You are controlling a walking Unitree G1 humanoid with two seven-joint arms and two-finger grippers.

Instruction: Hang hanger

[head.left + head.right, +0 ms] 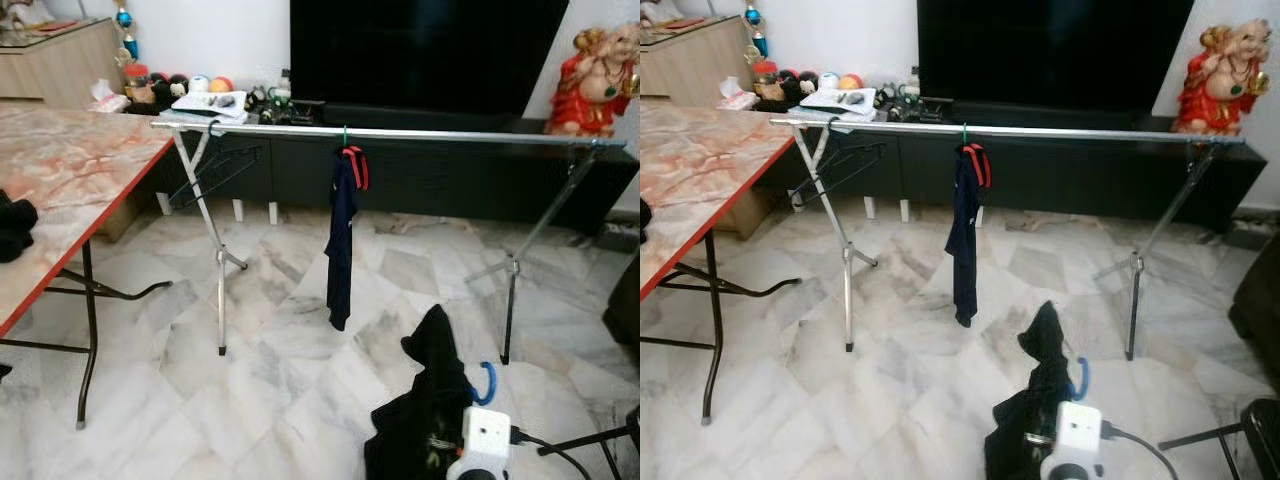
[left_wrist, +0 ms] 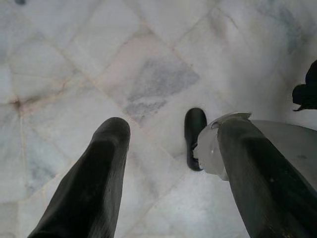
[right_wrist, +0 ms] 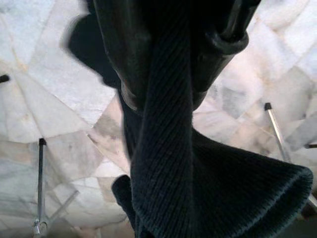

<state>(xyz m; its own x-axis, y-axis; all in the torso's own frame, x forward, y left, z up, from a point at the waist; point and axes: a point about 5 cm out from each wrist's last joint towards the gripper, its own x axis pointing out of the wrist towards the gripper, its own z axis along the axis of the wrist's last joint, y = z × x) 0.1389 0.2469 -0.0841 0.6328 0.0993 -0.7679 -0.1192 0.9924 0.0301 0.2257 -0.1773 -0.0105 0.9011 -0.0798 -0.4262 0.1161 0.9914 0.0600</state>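
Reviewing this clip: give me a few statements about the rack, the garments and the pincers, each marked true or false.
1. A dark navy garment hangs from the metal rail on a hanger with a green hook. True.
2. The right pincer is open and holds nothing. False: it is shut on a black ribbed garment that carries a blue hanger.
3. An empty black hanger hangs near the rail's left end. True.
4. The left pincer grips a hanger. False: its fingers stand apart over the marble floor, with nothing between them.
5. The black garment already hangs on the rail. False: it is low, in front of the rack.
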